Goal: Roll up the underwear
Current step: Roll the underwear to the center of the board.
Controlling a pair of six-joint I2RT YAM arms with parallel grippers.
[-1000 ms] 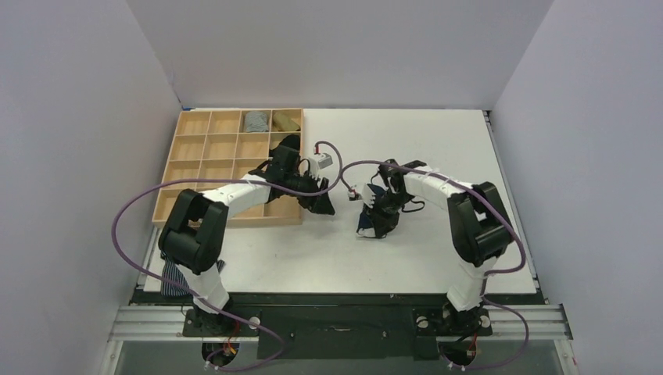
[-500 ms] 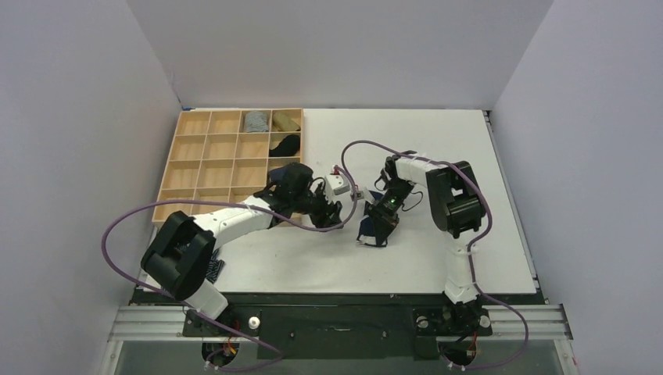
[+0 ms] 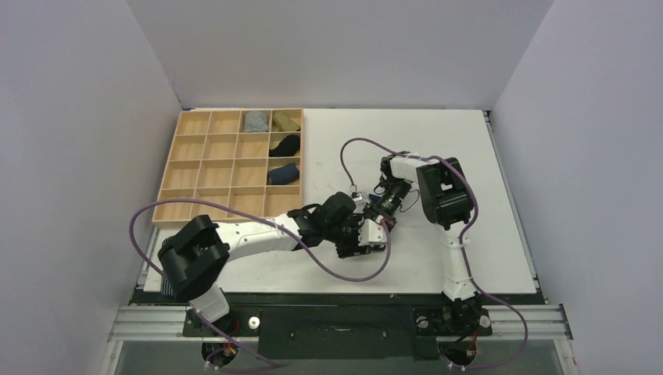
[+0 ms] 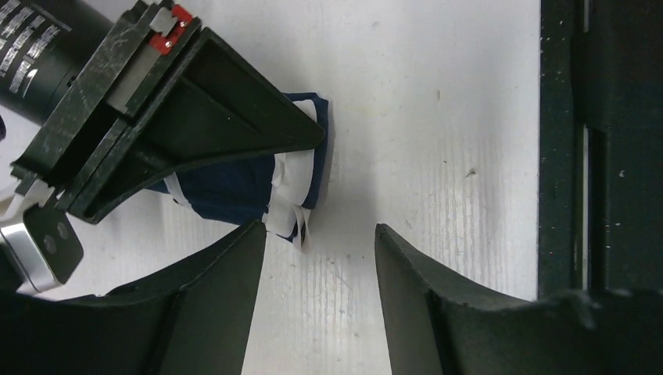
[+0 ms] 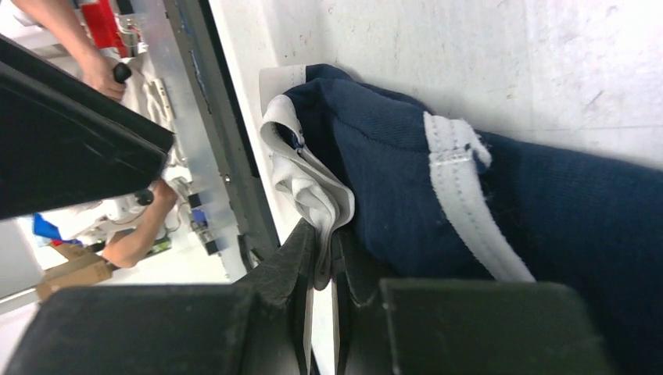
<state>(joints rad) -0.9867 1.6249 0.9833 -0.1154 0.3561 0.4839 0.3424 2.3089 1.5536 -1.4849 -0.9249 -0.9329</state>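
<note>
White table (image 3: 485,234): right gripper (image 5: 322,244) pinches underwear (image 5: 391,187) (waistband (image 5: 306,183), apparently); left gripper (image 4: 320,234) agape.

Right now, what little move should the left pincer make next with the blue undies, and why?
Probably slide the left pincer forward until it straddles the folded end of the underwear, ready to close. It sits open just short of the cloth, while the right pincer is shut on the white waistband.
</note>
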